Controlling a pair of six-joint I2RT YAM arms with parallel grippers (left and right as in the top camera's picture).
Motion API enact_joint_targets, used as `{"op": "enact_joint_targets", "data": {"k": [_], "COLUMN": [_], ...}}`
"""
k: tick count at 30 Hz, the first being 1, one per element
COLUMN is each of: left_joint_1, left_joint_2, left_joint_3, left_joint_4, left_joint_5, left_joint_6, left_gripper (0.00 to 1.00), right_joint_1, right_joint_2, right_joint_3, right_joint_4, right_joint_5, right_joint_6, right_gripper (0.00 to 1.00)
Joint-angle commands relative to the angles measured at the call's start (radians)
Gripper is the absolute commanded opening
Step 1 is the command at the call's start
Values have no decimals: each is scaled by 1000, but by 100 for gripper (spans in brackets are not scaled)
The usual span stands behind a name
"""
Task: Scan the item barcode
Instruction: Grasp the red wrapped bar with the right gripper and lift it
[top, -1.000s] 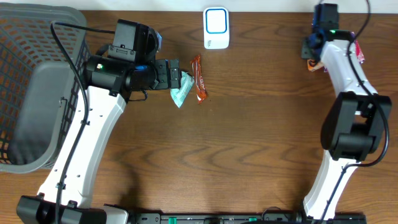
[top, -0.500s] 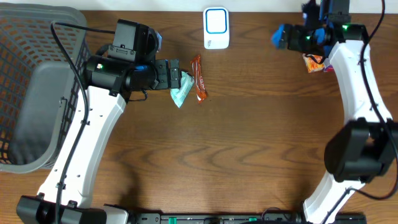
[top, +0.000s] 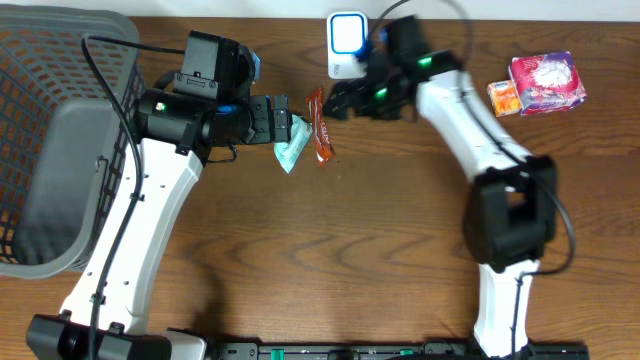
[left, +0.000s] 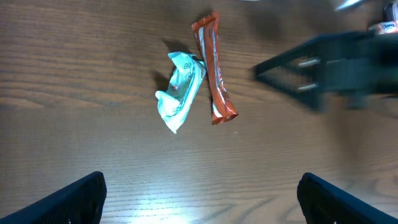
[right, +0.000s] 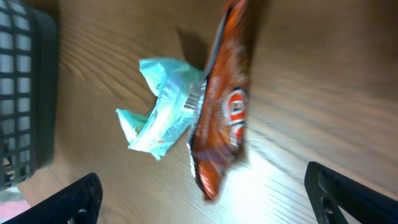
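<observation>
orange snack packet (top: 318, 125) lies flat on the tabletop (top: 400, 250), near the white scanner (top: 348, 45), with a crumpled teal packet (top: 291, 150) touching it on the left arm's side. right claw (top: 336, 104) hangs over it, spread wide and empty. left claw (top: 283, 122) is open too, holding nothing, beside the teal one. i'd worry a pinch catches both wrappers, or the two claws knock together, being so near. can't see the barcode.

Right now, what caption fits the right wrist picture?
Open right gripper hovers over an orange snack bar beside a crumpled teal packet.
</observation>
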Motion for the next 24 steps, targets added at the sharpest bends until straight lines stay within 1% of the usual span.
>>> {"op": "enact_joint_targets", "data": {"k": [1, 4, 7, 10, 11, 14, 15, 16, 18, 21, 24], "left_joint_1": [0, 0, 0, 0, 0, 0, 0, 0, 0, 0, 0], "left_joint_2": [4, 4, 4, 4, 4, 4, 4, 4, 4, 4, 4], "left_joint_3": [7, 7, 7, 7, 7, 7, 7, 7, 7, 7, 7], "left_joint_4": [-2, -2, -2, -2, -2, -2, -2, -2, -2, -2, -2], "left_joint_5": [-3, -3, -3, -3, -3, -3, -3, -3, -3, -3, -3], "left_joint_6": [5, 5, 5, 5, 6, 5, 5, 6, 5, 5, 6], "left_gripper": [98, 98, 98, 98, 98, 98, 98, 98, 98, 98, 98], "right_joint_1": [50, 80, 95, 94, 93, 90, 89, 86, 77, 40, -23], "right_joint_2": [68, 113, 150, 163, 163, 163, 163, 163, 163, 159, 159], "right_joint_3": [-2, -2, -2, -2, -2, -2, -2, -2, -2, -2, -2], "right_joint_4": [30, 52, 56, 46, 40, 40, 40, 37, 26, -28, -77], "right_joint_5": [18, 30, 83, 115, 133, 131, 119, 103, 81, 0, -178], "right_joint_6": [109, 145, 169, 169, 167, 164, 164, 156, 156, 145, 63], "right_gripper": [97, 90, 76, 51, 45, 36, 28, 17, 1, 1, 1]}}
